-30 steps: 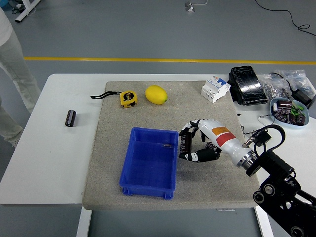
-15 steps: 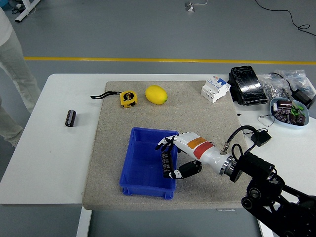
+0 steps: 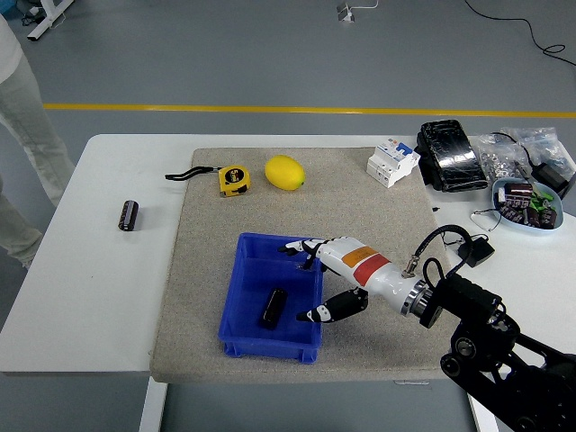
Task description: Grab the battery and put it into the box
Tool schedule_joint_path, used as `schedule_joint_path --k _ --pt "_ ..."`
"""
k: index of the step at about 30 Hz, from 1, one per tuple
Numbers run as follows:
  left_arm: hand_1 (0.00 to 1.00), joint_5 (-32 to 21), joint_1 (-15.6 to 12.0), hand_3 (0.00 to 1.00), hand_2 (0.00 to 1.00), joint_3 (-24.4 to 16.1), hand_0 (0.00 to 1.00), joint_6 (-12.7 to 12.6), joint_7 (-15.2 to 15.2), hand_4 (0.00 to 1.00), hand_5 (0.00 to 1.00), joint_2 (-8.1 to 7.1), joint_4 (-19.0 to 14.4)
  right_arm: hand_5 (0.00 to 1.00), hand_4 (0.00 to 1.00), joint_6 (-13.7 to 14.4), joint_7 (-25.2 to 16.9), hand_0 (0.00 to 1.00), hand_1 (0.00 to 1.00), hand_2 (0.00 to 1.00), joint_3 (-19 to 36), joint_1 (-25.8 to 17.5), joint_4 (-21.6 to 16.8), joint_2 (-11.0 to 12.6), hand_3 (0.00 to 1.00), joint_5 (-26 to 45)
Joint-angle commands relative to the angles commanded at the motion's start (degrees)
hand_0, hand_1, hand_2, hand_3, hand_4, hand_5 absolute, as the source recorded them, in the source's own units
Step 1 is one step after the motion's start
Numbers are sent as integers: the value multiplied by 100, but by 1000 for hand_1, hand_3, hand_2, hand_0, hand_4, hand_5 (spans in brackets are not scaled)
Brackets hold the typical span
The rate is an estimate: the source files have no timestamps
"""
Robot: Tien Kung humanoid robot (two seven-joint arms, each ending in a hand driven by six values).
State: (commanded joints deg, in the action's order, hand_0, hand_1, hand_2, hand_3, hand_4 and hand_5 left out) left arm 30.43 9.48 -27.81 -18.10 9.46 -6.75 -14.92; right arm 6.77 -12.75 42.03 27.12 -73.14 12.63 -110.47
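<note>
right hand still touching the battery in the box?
Apart. Head view shows blue floor between the battery in the box and the open right hand.

A small dark cylindrical battery (image 3: pixel 273 307) lies on its side, slightly angled, on the floor of the open blue rectangular box (image 3: pixel 241 325).
</note>
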Motion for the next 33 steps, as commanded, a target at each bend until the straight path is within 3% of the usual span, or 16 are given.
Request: schedule_joint_path --k 6,15,33 --pt "672 41 -16 629 706 -26 735 0 17 672 643 3 -2 287 998 257 -36 448 587 764 328 -52 260 -30 860 -1" --pt "676 67 -38 628 712 -40 736 6 33 672 643 12 -10 302 998 624 -56 448 579 736 800 -209 1191 -130 824 153" --pt "676 59 -2 628 713 -12 734 21 23 672 644 25 -17 304 998 770 -225 438 570 729 924 -232 1930 -204 813 357"
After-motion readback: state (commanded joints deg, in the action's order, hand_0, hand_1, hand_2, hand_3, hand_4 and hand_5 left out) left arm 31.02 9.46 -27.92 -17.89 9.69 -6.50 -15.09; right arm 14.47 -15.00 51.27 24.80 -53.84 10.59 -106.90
